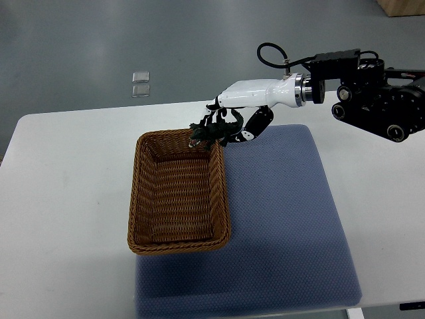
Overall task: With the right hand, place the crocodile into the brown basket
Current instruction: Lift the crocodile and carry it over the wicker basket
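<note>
1. Crocodile: you see the small dark green toy crocodile [214, 131] held in the robot's right hand [240, 105], at the far right corner of the basket. Its body overlaps the corner rim in this view. You cannot tell whether it touches the wicker.
2. Right hand: the white hand with black joints reaches in from the picture's right edge. Its fingers [214, 106] curl down over the crocodile and pinch it against the thumb underneath. The black forearm and wrist housing [378, 100] lies behind the hand, over the bench's far right corner.
3. Basket: the brown rectangular woven wicker basket [226, 199] stands upright with its long side running away from you. Its visible interior holds nothing.
4. Mat: the blue textured rectangular mat [285, 212] lies flat on the bench. The basket rests on the mat's far left part.
5. Bench: the white bench [66, 199] with rounded corners carries the mat and the basket.
6. Floor: beyond the bench you see two small clear square pieces [140, 84] on the grey floor.
</note>
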{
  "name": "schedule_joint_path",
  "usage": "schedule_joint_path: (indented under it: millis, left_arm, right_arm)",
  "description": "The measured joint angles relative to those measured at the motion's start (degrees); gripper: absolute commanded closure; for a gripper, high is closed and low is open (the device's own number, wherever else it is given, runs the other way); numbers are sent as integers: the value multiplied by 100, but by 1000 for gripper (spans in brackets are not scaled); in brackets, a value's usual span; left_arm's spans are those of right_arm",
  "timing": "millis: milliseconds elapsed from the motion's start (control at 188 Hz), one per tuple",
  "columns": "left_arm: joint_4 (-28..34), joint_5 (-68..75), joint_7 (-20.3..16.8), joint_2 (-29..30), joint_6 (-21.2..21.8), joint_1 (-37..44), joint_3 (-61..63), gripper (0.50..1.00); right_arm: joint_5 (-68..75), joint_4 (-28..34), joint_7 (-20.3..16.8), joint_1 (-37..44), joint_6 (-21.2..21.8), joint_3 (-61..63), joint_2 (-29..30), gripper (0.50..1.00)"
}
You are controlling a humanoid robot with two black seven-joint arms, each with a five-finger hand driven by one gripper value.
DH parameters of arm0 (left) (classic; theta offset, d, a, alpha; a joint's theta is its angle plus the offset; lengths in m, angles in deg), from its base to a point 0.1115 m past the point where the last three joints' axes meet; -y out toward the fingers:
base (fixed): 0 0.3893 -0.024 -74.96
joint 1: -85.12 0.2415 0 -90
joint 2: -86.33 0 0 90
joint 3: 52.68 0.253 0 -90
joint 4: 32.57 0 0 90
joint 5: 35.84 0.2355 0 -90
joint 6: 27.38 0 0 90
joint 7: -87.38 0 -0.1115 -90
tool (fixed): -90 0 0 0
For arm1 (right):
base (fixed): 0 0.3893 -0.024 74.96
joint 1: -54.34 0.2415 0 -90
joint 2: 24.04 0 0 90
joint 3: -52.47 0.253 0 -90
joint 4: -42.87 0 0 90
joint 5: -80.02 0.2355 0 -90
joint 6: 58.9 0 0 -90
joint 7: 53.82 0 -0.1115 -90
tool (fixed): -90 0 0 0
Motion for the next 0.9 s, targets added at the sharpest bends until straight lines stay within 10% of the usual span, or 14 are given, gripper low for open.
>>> schedule_joint_path:
  millis: [901]
  left_arm:
    - [-2, 0, 0, 0, 0, 0, -2, 500]
  right_arm:
    - [-33, 657, 8, -177, -336, 78, 1037, 812]
